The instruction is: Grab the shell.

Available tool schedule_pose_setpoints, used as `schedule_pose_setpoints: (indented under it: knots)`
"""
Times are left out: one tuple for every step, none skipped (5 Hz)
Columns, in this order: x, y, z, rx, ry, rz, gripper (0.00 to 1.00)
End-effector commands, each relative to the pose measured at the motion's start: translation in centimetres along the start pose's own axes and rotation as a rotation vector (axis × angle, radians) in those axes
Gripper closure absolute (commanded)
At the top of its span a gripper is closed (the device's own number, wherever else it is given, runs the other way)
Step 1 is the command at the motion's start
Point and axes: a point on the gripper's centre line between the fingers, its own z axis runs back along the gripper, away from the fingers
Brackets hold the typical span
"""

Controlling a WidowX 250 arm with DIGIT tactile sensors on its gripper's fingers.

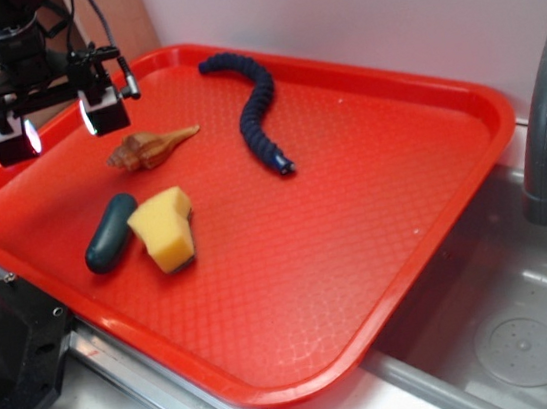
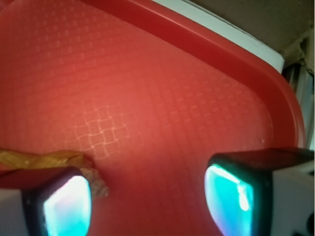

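Open end effector (image 1: 59,122) just above-left of the shell (image 1: 148,148)

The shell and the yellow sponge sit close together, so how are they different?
The shell is tan-brown and knobbly with a long pointed tail; the yellow sponge is pale yellow, chunky and wedge-shaped. The shell looks thinner and smaller than the sponge. The shell lies nearer the open gripper, while the sponge lies farther from it, next to a dark green object. Both rest on the red tray, and the gripper holds neither.
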Motion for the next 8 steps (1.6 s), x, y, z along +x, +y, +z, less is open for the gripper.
schedule_pose_setpoints:
  knots:
    - [-0.5,1.3,0.0,-0.255,-0.033,-0.372,0.0]
    - [-1.0,1.4,-0.9,-0.296,0.028,-0.486,0.0]
    - [0.0,0.6,-1.8,-0.208,0.04,-0.519,0.0]
    - [0.3,-0.3,-3.2,-0.156,0.035,-0.535,0.0]
    - [-0.3,-2.1,-4.6,-0.122,0.03,-0.57,0.0]
    - [-1.5,-3.1,-5.0,-0.103,-0.002,-0.599,0.0]
    - [-1.6,-3.4,-6.0,-0.103,0.025,-0.584,1.0]
    - [-0.9,-2.4,-3.7,-0.173,0.011,-0.52,1.0]
